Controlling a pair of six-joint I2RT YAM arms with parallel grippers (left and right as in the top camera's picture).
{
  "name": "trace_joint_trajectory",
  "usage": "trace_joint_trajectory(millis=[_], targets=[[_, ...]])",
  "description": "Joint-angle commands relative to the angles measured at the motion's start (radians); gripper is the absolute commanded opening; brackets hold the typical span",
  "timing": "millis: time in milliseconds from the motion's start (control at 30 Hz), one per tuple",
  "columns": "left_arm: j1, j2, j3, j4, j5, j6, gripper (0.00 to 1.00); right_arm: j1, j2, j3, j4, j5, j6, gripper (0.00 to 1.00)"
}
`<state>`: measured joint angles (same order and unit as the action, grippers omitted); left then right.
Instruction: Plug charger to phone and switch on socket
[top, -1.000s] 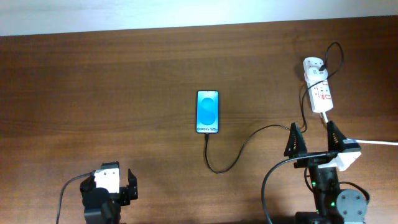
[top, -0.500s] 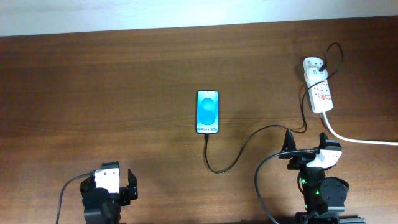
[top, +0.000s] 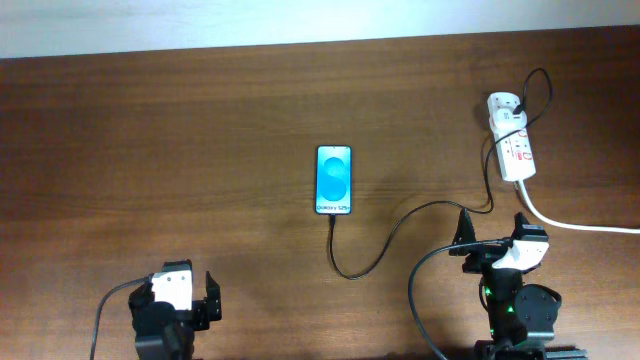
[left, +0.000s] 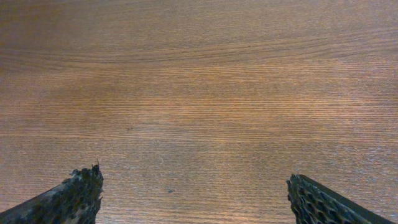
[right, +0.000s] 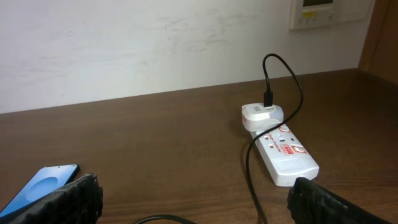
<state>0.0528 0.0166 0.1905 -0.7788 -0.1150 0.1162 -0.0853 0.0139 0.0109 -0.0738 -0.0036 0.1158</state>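
Observation:
The phone (top: 334, 180) lies screen-up at the table's middle, its blue screen lit; its edge shows in the right wrist view (right: 40, 186). The black charger cable (top: 385, 245) runs from the phone's near end, loops right and goes up to its plug in the white socket strip (top: 512, 148), which also shows in the right wrist view (right: 280, 149). My right gripper (top: 494, 228) is open and empty, near the table's front edge, in front of the strip. My left gripper (top: 180, 290) is open and empty at the front left, over bare wood (left: 199, 124).
The strip's thick white cord (top: 580, 225) runs off to the right, just past my right gripper. A white wall with a wall panel (right: 314, 12) stands behind the table's far edge.
My right gripper has come down in front of the strip and is now still. The left arm, phone and cable have not moved.

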Motion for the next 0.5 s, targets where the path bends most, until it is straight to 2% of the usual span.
trace_joint_trajectory(millis=[0, 67, 167, 233, 333, 467], targets=[[0.001, -0.006, 0.000, 0.002, 0.002, 0.002, 0.99, 0.006, -0.011, -0.005, -0.006, 0.016, -0.008, 0.98], [-0.010, -0.011, 0.000, 0.106, 0.008, 0.002, 0.99, 0.006, -0.011, -0.005, -0.006, 0.016, -0.008, 0.98], [-0.053, -0.011, -0.002, 0.451, 0.068, 0.003, 0.99, 0.006, -0.011, -0.005, -0.006, 0.016, -0.008, 0.98], [-0.060, -0.011, -0.017, 0.607, 0.073, 0.006, 0.99, 0.006, -0.011, -0.005, -0.006, 0.016, -0.008, 0.98], [-0.060, -0.011, -0.080, 0.708, 0.095, 0.006, 0.99, 0.006, -0.011, -0.005, -0.006, 0.016, -0.008, 0.98], [-0.060, -0.011, -0.145, 0.750, 0.094, 0.037, 0.99, 0.006, -0.011, -0.005, -0.006, 0.016, -0.008, 0.98]])
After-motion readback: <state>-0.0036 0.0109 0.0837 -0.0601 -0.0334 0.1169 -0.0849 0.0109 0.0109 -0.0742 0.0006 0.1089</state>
